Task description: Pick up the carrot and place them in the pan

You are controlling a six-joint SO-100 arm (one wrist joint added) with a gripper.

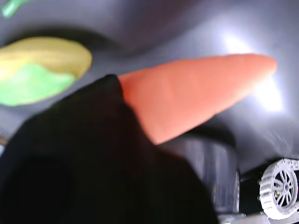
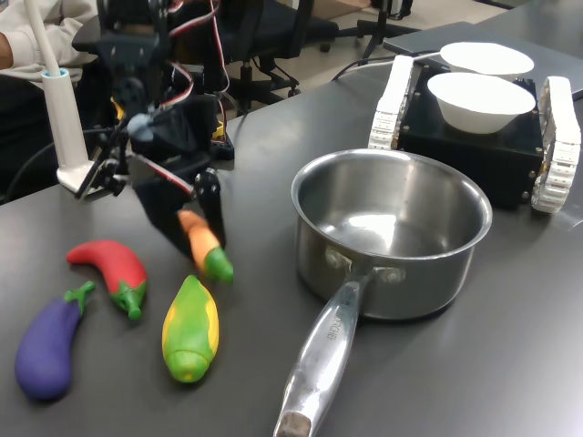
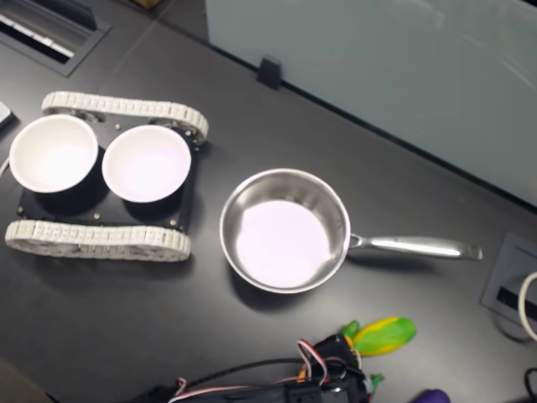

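Observation:
The orange carrot (image 2: pixel 199 238) hangs tilted with its green cap down, close to the tabletop; whether it touches I cannot tell. My gripper (image 2: pixel 189 221) is shut on its thick orange part, to the first exterior view's left of the pan. In the wrist view the carrot (image 1: pixel 196 93) sticks out past a black finger (image 1: pixel 88 154), tip free. The steel pan (image 2: pixel 428 282) stands empty at mid-table, handle toward the front. In the second exterior view the pan (image 3: pixel 281 243) is central, and the carrot's green cap (image 3: pixel 350 329) shows beside the arm at the bottom edge.
A yellow-green corn (image 2: pixel 189 328), a red chili (image 2: pixel 109 269) and a purple eggplant (image 2: pixel 47 346) lie in front of the arm. A black tracked vehicle (image 2: pixel 474 150) carrying two white bowls (image 2: pixel 478 100) sits behind the pan. A white post (image 2: pixel 64 118) stands at the left.

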